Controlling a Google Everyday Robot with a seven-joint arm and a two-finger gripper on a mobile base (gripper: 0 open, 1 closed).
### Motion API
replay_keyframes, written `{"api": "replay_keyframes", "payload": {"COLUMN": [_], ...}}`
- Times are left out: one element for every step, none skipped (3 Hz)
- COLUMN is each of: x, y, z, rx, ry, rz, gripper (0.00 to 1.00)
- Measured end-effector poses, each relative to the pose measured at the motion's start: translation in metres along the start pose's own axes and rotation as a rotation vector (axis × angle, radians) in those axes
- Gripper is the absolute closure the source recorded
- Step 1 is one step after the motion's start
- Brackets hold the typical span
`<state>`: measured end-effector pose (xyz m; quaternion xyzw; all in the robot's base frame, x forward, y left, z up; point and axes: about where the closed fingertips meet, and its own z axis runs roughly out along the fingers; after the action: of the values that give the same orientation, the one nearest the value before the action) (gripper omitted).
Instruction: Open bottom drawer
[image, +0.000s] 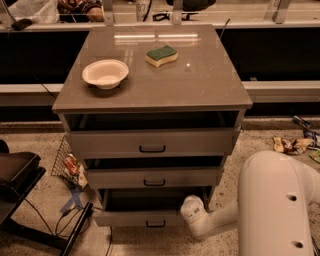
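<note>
The bottom drawer (130, 218) is sitting lowest of the three under the front edge of the grey worktop (200, 82). Its front is already standing out past the middle drawer (115, 178), leaving a dark gap above it. Its long axis is running left to right, parallel to that front edge. Its small black bar handle (156, 224) is facing outward, so any further pull is likely going straight away from the front edge. The gripper (192, 210) is reaching in from the side of the worktop's front-right corner and sitting at the drawer front's right end, just right of the handle. I cannot tell whether it is spread or clamped.
</note>
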<state>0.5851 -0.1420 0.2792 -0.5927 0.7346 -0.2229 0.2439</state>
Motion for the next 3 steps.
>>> {"api": "replay_keyframes", "payload": {"x": [0.026, 0.028, 0.024], "y": [0.028, 0.030, 0.019], "z": [-0.024, -0.025, -0.014], "rx": [-0.005, -0.006, -0.006], "ry": [0.037, 0.043, 0.026], "rz": [0.059, 0.058, 0.039], "gripper": [0.99, 1.00, 1.00]}}
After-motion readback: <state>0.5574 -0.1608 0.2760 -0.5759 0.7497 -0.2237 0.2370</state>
